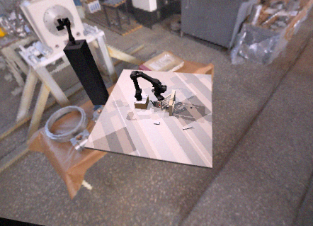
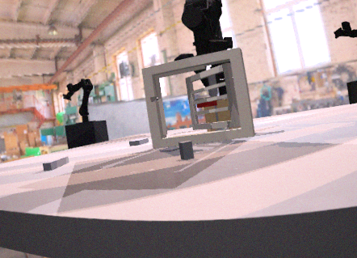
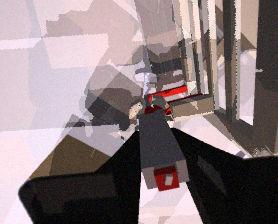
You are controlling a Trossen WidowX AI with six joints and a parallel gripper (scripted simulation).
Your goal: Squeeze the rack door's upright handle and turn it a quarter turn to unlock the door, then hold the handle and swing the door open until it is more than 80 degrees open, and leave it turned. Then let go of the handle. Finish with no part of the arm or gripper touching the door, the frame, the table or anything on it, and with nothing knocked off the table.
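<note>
The grey rack frame point(image 1: 172, 107) point(image 2: 247, 105) stands upright on the table. Its slatted door point(image 2: 191, 107) is swung partway open, to the side away from the exterior camera, with its hinge side at the right there. My gripper point(image 3: 154, 134) is shut on the door handle point(image 3: 159, 131), a dark grey block with a red end between the black fingers. A red bar point(image 2: 207, 104) point(image 3: 170, 93) shows beside the door's slats and lies about level in the exterior view. The frame and door partly hide the gripper there. The exact door angle cannot be told.
A brown box point(image 1: 141, 104) point(image 2: 220, 112) point(image 3: 70, 156) stands near the arm's base, left of the gripper in the wrist view. Small dark blocks point(image 1: 156, 123) point(image 1: 188, 128) point(image 2: 186, 150) point(image 2: 56, 163) point(image 2: 139, 142) lie or stand on the table around the frame.
</note>
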